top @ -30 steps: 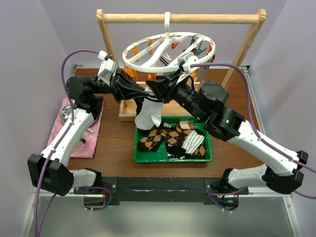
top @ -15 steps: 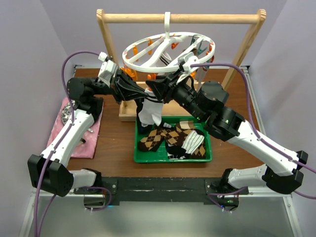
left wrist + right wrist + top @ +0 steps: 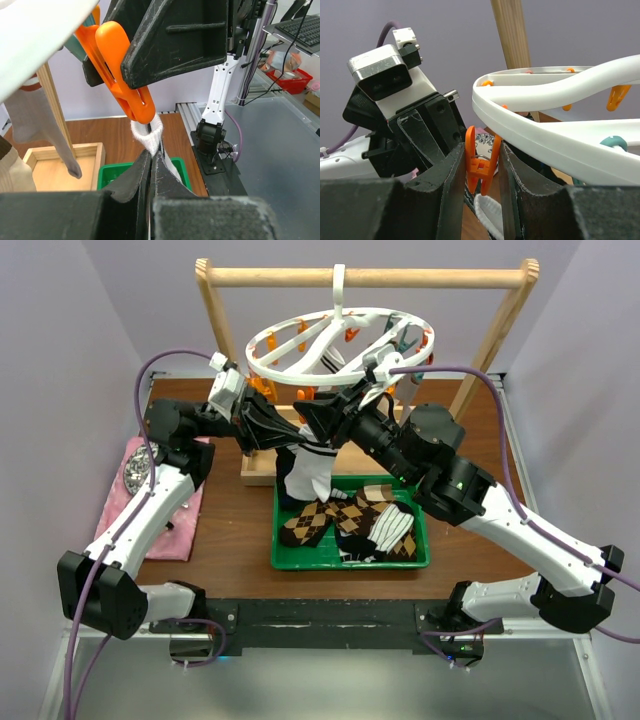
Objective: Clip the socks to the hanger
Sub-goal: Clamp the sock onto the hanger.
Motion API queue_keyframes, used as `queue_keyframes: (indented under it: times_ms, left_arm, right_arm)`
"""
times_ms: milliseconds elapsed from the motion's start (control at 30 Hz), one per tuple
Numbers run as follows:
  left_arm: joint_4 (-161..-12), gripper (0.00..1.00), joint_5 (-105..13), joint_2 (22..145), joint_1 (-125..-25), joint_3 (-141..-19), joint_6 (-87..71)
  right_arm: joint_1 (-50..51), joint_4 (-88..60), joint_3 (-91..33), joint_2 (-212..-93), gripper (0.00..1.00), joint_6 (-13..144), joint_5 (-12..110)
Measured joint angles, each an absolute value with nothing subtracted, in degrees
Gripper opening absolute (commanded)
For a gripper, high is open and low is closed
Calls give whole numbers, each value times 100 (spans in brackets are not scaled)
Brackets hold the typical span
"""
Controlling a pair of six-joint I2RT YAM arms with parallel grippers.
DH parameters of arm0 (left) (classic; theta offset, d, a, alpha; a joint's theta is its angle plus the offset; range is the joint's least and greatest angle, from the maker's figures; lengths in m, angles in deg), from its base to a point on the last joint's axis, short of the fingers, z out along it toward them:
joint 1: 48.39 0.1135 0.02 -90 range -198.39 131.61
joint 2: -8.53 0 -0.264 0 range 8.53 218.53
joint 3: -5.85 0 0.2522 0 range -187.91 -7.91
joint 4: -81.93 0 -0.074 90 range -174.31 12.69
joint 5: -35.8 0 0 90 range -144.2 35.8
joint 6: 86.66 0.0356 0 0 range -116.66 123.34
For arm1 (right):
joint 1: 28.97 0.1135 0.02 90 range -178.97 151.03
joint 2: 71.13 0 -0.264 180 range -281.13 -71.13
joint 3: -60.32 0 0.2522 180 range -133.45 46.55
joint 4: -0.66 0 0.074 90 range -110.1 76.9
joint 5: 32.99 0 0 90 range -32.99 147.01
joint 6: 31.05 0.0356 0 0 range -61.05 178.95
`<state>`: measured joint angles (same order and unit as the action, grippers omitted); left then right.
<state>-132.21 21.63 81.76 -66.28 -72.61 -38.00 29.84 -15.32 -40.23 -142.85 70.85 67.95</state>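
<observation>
The white ring hanger (image 3: 340, 338) hangs by its hook from the wooden bar. My left gripper (image 3: 292, 435) is shut on the cuff of a white and black sock (image 3: 305, 472), which dangles over the tray. In the left wrist view the white cuff (image 3: 148, 134) sits right at the mouth of an orange peg (image 3: 122, 75), above my shut left gripper (image 3: 151, 152). My right gripper (image 3: 481, 150) is shut on that orange peg (image 3: 481, 162) under the hanger rim (image 3: 530, 130), squeezing its handles. The cuff (image 3: 490, 212) shows just below the peg. More socks (image 3: 345, 520) lie in the tray.
A green tray (image 3: 280, 560) stands in the middle of the brown table. The light wooden frame (image 3: 365, 277) carries the hanger, and its base box (image 3: 258, 470) stands behind the tray. A pink cloth (image 3: 160, 510) lies at the left. A beige sock (image 3: 45, 120) hangs from the hanger.
My left gripper has barely moved, still holding the sock's cuff at the orange peg. The sock hangs with its black stripes now showing. The right gripper has stayed on the peg.
</observation>
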Motion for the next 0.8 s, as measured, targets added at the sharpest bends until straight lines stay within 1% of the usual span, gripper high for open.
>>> queue_keyframes:
  times_ms: [800]
  left_arm:
    - [-13192, 0, 1951, 8172, -6641, -7377, -3752]
  right_arm:
    - [2977, -1471, -3914, -14314, 9, 7183, 6791]
